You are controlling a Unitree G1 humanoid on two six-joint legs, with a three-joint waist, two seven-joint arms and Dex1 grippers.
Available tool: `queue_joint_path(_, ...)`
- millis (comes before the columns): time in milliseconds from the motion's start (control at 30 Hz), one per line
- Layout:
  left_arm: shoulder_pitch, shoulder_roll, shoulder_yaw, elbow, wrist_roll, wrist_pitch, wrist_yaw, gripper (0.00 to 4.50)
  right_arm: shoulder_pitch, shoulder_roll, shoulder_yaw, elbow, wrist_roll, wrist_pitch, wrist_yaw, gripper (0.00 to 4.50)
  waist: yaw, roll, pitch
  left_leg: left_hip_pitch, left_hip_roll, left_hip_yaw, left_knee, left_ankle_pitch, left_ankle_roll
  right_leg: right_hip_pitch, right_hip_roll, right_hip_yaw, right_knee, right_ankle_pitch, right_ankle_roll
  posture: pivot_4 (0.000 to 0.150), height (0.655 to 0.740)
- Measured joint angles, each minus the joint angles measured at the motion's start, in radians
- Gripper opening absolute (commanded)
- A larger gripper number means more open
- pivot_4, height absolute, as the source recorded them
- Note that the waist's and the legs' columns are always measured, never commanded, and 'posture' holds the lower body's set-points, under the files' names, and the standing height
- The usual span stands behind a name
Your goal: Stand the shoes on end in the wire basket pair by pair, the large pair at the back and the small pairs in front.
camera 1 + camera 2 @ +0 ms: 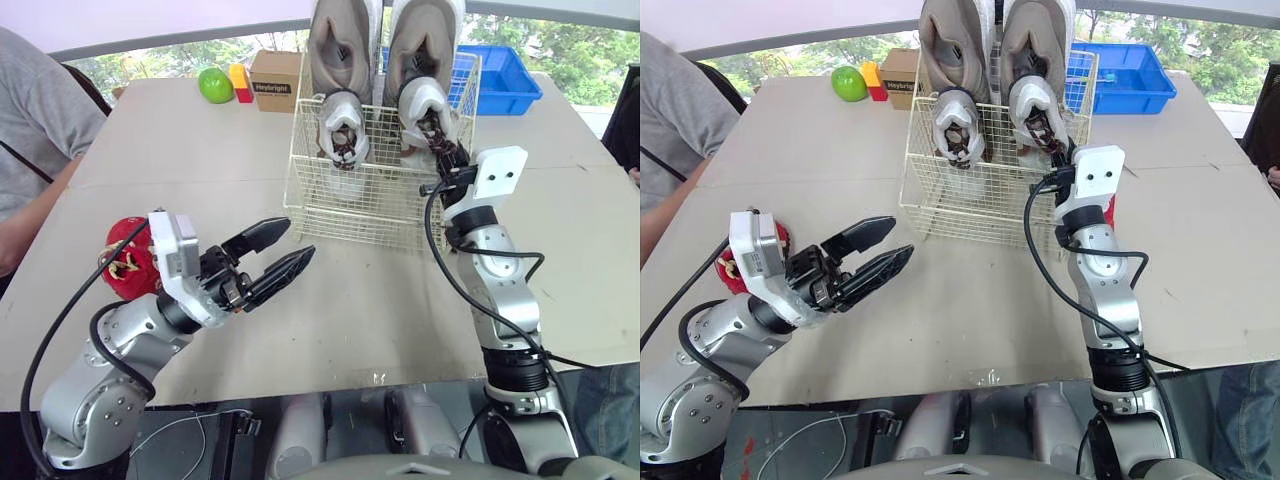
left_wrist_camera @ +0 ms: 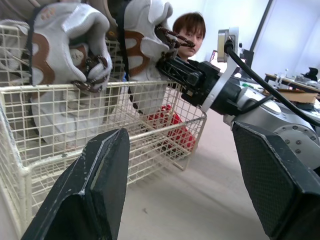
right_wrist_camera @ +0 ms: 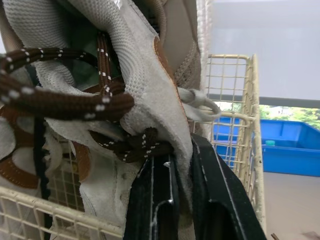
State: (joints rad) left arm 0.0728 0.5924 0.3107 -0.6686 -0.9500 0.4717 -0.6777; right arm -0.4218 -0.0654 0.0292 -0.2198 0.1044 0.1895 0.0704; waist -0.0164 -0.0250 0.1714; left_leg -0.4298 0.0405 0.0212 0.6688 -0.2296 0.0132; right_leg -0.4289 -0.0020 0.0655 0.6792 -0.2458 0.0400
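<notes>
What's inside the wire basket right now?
Two large beige shoes stand on end at the back, two small white shoes in front, the right hand pinching one. The large shoes' lower parts are hidden.

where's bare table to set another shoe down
Free: beige tabletop between the cream wire basket and the open left gripper, and from the red shoe to the green apple. Crowded: the basket, right gripper clamped on a small white shoe.

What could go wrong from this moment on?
The right pincer is shut on the edge of the small white shoe, beside its brown laces; on withdrawal a lace might snag and tip the shoe.
The red shoe lies close beside the arm of the open left pincer; a swing might knock it away.
</notes>
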Motion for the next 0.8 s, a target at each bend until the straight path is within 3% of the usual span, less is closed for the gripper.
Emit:
queue_joint_path(200, -0.001, -0.016, -0.008, 0.002, 0.015, -0.006, 0.008, 3.53, 0.052, -0.043, -0.002, -0.101, 0.07, 0.103, 0.078, 4.26, 0.002, -0.001, -0.001, 0.001, 0.0, -0.001, 0.0, 0.0, 0.0, 0.001, 0.0, -0.001, 0.0, 0.0, 0.0, 0.15, 0.74)
queue_joint_path(233, -0.001, -0.017, -0.008, 0.003, 0.016, -0.006, 0.009, 3.53, 0.06, -0.054, -0.002, -0.126, 0.086, 0.129, 0.094, 4.4, 0.002, -0.001, -0.001, 0.001, 0.0, -0.001, 0.0, 0.0, 0.0, 0.001, 0.0, -0.001, 0.0, 0.0, 0.0, 0.15, 0.74)
queue_joint_path(500, 0.006, -0.03, -0.007, 0.019, 0.03, -0.007, 0.021, 3.53, 0.083, -0.25, -0.038, -0.241, 0.265, 0.275, 0.324, 4.4, -0.005, 0.001, 0.0, 0.001, 0.0, 0.0, 0.0, 0.0, 0.0, 0.001, 0.0, 0.0, -0.001, 0.0, 0.0, 0.15, 0.74)
queue_joint_path(633, 0.026, -0.032, -0.008, 0.016, 0.043, -0.007, 0.026, 3.53, -0.083, -0.319, -0.012, -0.244, 0.251, 0.391, 0.327, 4.4, -0.017, 0.001, 0.001, 0.0, 0.0, 0.0, 0.0, 0.0, 0.0, 0.0, 0.001, 0.0, 0.0, 0.0, 0.0, 0.15, 0.74)
queue_joint_path(800, 0.044, -0.037, -0.008, 0.009, 0.044, -0.011, 0.03, 3.53, -0.271, -0.298, -0.001, -0.166, 0.28, 0.608, 0.293, 4.4, -0.02, 0.001, 0.0, -0.001, 0.0, -0.001, -0.001, 0.0, 0.0, -0.001, 0.001, 0.0, -0.001, 0.0, 0.0, 0.15, 0.74)
